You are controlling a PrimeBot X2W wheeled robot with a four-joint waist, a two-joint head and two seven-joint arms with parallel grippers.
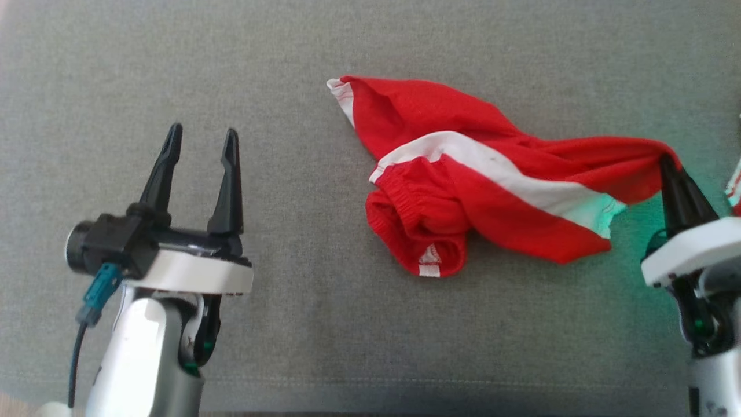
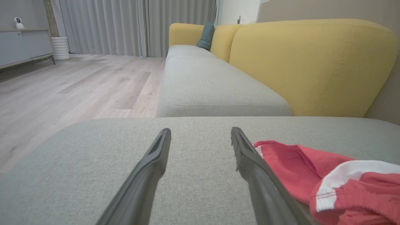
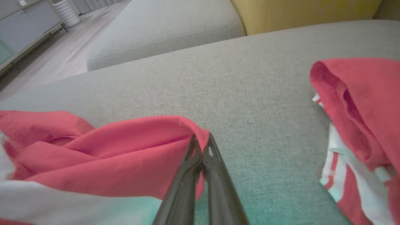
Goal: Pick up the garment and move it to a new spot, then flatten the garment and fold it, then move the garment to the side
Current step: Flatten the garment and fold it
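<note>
A crumpled red, white-striped cloth garment (image 1: pixel 463 191) lies centre-right on the grey sofa cushion (image 1: pixel 289 324), its edge pinched by the closed right fingers (image 1: pixel 677 185); left fingers (image 1: pixel 160 171) gape open, lower left. That thin pinch may slip mid-lift

Grey cushion (image 1: pixel 173 52) — crumpled red garment (image 1: pixel 463 191) (white-striped) on it, another garment (image 3: pixel 368 103) nearby.

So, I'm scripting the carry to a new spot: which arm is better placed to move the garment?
Right, probably. The right gripper is shut on an edge of the red garment, while the left gripper hangs open over grey cushion, apart from the cloth.
</note>
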